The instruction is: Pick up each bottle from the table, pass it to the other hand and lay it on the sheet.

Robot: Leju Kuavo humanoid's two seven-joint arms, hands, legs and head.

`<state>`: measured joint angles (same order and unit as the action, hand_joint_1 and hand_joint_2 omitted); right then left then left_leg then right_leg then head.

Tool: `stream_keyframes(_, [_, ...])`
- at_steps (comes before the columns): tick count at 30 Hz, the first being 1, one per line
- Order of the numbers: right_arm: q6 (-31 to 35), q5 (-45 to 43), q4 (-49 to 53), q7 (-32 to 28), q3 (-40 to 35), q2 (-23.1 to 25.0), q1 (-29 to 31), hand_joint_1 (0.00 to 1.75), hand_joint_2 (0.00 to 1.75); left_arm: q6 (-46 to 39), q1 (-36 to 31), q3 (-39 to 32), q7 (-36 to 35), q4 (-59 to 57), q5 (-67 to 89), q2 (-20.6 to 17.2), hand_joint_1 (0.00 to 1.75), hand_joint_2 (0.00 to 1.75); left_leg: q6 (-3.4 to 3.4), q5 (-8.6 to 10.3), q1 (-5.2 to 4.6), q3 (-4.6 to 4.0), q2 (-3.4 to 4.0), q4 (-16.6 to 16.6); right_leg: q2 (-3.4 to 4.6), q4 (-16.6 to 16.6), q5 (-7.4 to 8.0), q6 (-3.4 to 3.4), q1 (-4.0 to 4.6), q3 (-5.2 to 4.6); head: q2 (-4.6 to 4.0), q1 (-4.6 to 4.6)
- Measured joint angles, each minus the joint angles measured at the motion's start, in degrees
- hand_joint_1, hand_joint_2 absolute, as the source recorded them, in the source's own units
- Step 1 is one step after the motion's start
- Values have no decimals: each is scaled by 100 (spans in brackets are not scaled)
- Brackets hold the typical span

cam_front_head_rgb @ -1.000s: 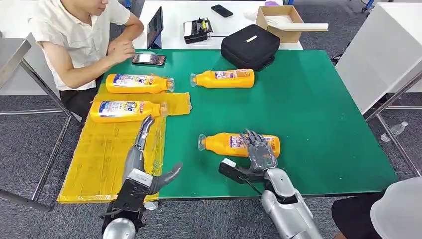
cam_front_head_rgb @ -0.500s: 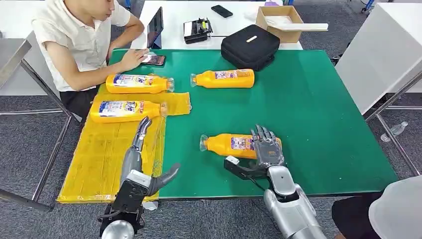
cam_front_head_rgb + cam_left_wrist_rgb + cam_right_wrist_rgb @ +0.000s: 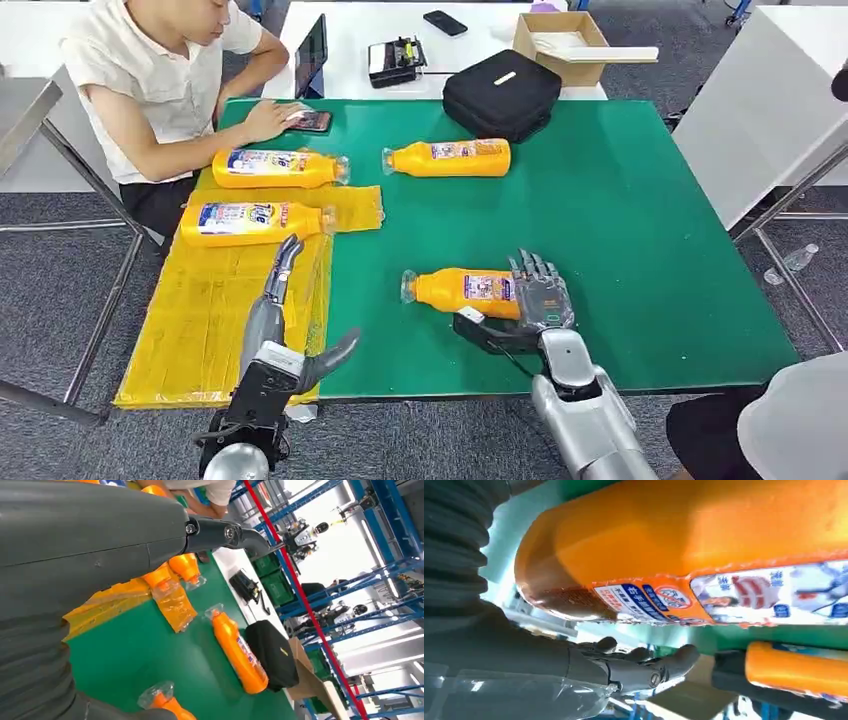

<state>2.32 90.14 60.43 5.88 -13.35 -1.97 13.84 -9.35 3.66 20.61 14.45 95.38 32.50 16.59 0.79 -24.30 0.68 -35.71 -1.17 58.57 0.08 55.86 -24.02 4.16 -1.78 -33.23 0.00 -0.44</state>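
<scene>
Green table (image 3: 640, 220) in a workshop, yellow sheet (image 3: 215, 310) draped over its left side, two bottles already lying on that sheet. Step in hand: pickup of the near bottle (image 3: 455, 291), lying on the green surface near the front edge. Long axis across the table, cap toward the sheet, base under the right hand (image 3: 535, 305). Right hand open at the base end, fingers over the top, thumb on the near side; no clamp yet. Left hand (image 3: 290, 330) empty, fingers apart, hovering over the sheet edge. Next move, by judgement: firm grip, lift clear, carry leftward for transfer. Far bottle (image 3: 447, 157) untouched, same orientation.
</scene>
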Motion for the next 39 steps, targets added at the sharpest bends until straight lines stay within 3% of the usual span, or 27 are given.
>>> stream_keyframes(1, [-4,-13,-112,-33,99,7,60,175,175,2,0,0,-7,0,0,0,0,175,0,0,0,2,-1,0,0,-1,0,0,0,2,0,0])
stream_keyframes(14, [208,-396,-1461,-476,1547,-46,661,175,175,89,-26,22,-2,-46,-20,0,0,175,6,-12,-2,54,-3,0,-1,-11,-9,0,-1,-2,0,-2])
stream_keyframes(32, [531,-664,-1766,-1014,2059,-33,659,175,175,101,-42,37,29,-85,-79,0,0,175,7,-12,-1,80,-1,0,0,-15,-7,1,1,24,0,0])
stream_keyframes(35, [595,-980,-1674,-1330,2091,6,573,175,175,92,-41,37,37,-85,-92,0,0,175,7,-12,-1,79,-1,0,0,-14,-7,1,1,25,0,0])
stream_keyframes(39, [466,-2094,-1181,-2053,2174,131,253,175,175,94,-40,35,11,-85,-381,0,0,175,8,-9,-1,56,2,0,1,-11,3,3,2,62,0,2])
